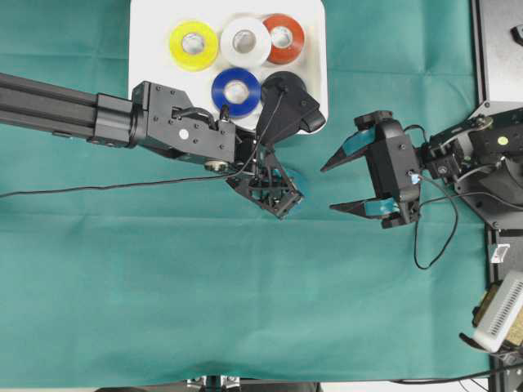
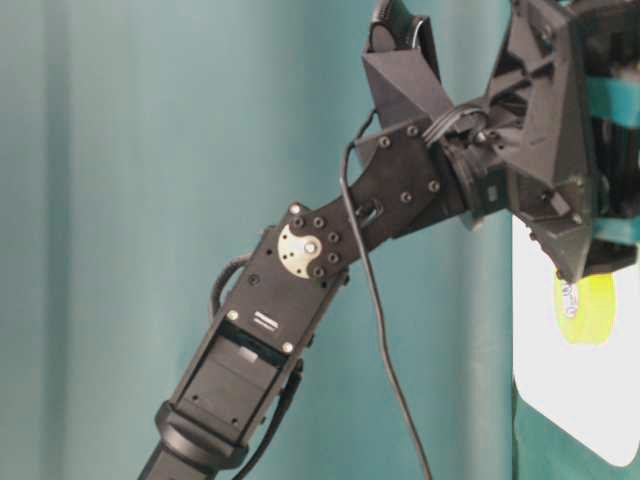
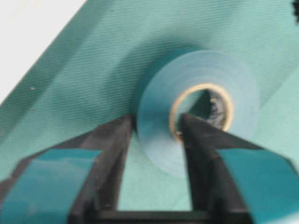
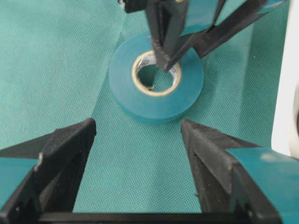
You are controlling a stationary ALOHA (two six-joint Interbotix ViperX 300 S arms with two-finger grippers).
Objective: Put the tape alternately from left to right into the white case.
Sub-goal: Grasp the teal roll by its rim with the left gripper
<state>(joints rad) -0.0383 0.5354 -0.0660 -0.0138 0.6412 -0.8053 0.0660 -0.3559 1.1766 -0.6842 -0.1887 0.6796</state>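
The white case (image 1: pixel 147 49) at the back holds yellow (image 1: pixel 194 44), white (image 1: pixel 245 41), red (image 1: pixel 283 37) and blue (image 1: pixel 236 91) rolls of tape. A black roll (image 1: pixel 286 84) in it is partly covered by my left arm. The teal tape (image 4: pixel 126 88) lies flat on the green cloth just in front of the case. My left gripper (image 3: pixel 156 119) is shut on its wall, one finger inside the pale core and one outside. My right gripper (image 4: pixel 138 125) stands open a short way to the right of the teal tape (image 1: pixel 299 183), with nothing between its fingers.
Green cloth (image 1: pixel 163 294) covers the table. The left arm (image 1: pixel 172 122) crosses the case's front edge. In the table-level view that arm (image 2: pixel 300 300) fills the frame, with the case (image 2: pixel 560 380) and yellow roll (image 2: pixel 590 305) behind. Equipment (image 1: pixel 498 310) sits at the right edge.
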